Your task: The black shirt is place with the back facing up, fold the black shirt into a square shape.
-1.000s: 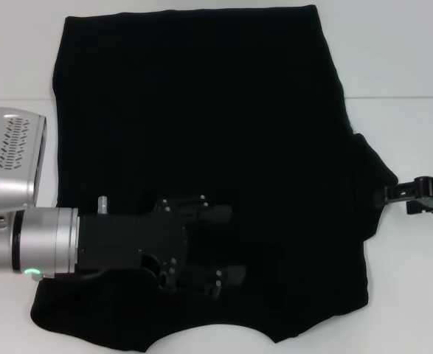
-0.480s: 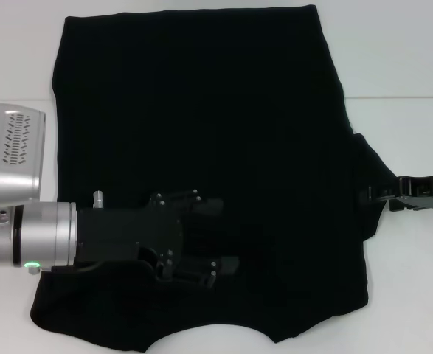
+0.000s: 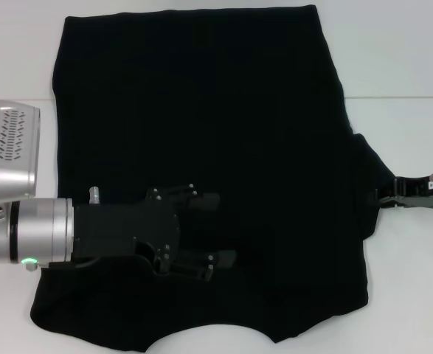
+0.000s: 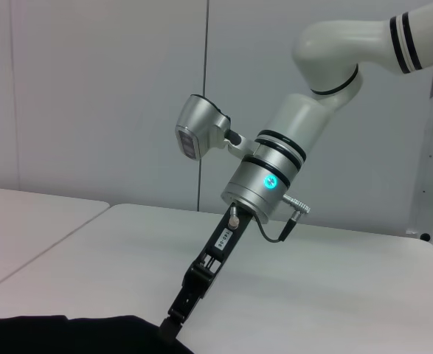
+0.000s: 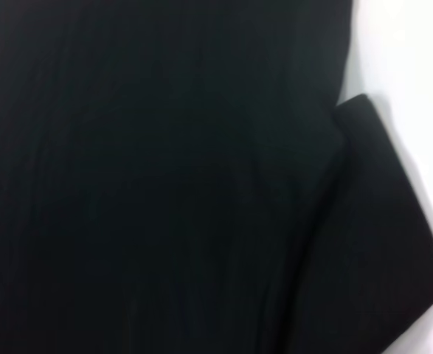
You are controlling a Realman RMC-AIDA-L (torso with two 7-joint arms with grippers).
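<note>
1. You had the black shirt [image 3: 201, 147] spread flat on the white table [image 3: 408, 59], plain side up, its curved neckline at the near edge and its hem at the far edge.
2. Your left gripper [image 3: 216, 228] lay over the shirt's near-left part, its two fingers apart with bare cloth between them; the silver forearm reached in from the left.
3. Your right gripper [image 3: 384, 198] sat low at the tip of the right sleeve, fingertips at the cloth edge; you could not tell whether they were closed on it.
4. In the left wrist view, the right gripper [image 4: 173, 317] slanted down to the shirt's edge [image 4: 68, 335].
5. The shirt's left edge ran straight; the right edge bulged at the sleeve [image 5: 386, 221].
6. Bare table lay open to the right and far left.
</note>
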